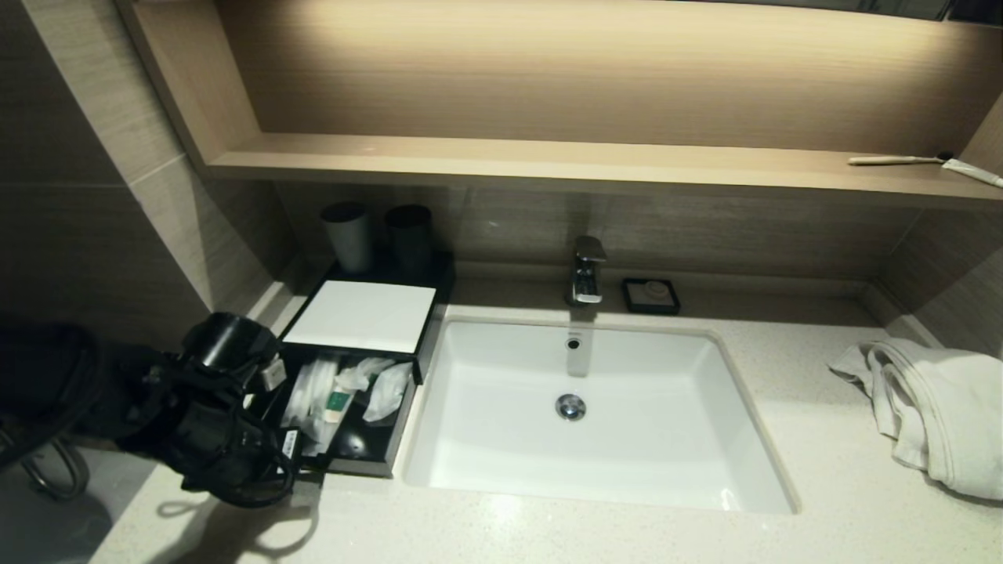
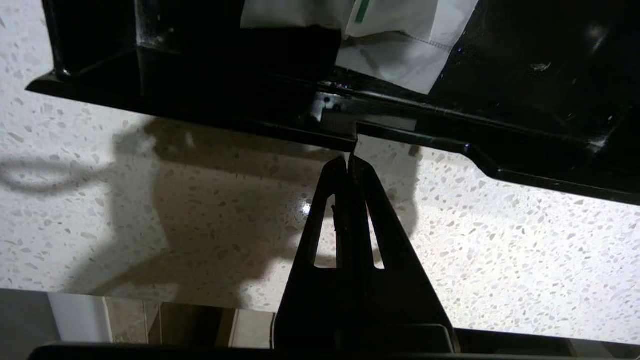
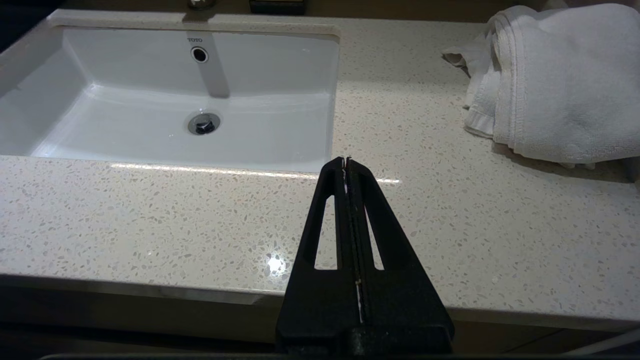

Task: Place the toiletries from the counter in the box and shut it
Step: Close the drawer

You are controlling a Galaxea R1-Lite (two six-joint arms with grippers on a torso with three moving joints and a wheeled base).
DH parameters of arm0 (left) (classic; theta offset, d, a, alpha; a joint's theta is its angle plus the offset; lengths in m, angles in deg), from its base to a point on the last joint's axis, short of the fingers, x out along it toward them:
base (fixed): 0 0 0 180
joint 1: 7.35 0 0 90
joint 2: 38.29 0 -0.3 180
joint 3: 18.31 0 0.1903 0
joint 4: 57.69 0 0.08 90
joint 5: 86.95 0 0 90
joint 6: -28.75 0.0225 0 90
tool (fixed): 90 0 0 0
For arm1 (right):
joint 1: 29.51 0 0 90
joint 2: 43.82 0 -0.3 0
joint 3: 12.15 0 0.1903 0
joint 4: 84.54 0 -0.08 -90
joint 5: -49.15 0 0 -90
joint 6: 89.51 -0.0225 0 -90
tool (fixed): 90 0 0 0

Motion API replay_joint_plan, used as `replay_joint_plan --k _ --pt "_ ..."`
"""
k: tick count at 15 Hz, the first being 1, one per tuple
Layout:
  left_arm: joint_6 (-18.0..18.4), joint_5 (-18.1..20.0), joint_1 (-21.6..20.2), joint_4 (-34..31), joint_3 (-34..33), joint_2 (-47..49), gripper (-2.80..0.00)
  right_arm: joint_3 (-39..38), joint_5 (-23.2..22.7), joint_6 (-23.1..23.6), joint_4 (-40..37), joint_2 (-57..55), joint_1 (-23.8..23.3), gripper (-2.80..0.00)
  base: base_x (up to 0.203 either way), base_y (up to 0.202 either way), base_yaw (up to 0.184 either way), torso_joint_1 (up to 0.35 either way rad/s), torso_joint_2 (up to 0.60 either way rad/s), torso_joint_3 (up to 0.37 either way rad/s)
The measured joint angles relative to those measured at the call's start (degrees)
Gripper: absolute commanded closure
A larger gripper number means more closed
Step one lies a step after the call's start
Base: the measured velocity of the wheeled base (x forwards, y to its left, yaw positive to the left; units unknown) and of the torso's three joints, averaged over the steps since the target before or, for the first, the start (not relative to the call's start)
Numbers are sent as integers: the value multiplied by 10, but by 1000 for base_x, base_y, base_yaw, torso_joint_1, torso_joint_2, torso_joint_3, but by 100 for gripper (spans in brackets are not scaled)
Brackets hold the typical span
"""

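A black box (image 1: 429, 296) with a white top stands on the counter left of the sink. Its drawer part (image 1: 368, 462) lies open toward me and holds several white toiletry packets (image 1: 345, 392), one with a green label. The packets also show in the left wrist view (image 2: 395, 60). My left gripper (image 1: 302, 468) is shut and empty. Its tips (image 2: 350, 159) sit just at the open part's black front rim (image 2: 280, 125), low over the counter. My right gripper (image 3: 346, 161) is shut and empty above the counter near the sink's front right corner, out of the head view.
The white sink (image 1: 501, 470) with its faucet (image 1: 588, 270) fills the middle. A black soap dish (image 1: 650, 295) sits behind it. A white towel (image 1: 932, 415) lies at the right. Two dark cups (image 1: 349, 235) stand behind the box. A toothbrush (image 1: 893, 160) and a tube lie on the shelf.
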Motion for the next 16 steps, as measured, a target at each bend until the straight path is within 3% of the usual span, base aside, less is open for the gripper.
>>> replay_joint_plan --k 16 --pt "-3 -3 0 -4 97 53 0 0 1 0 0 0 0 0 0 0 0 0 0 0"
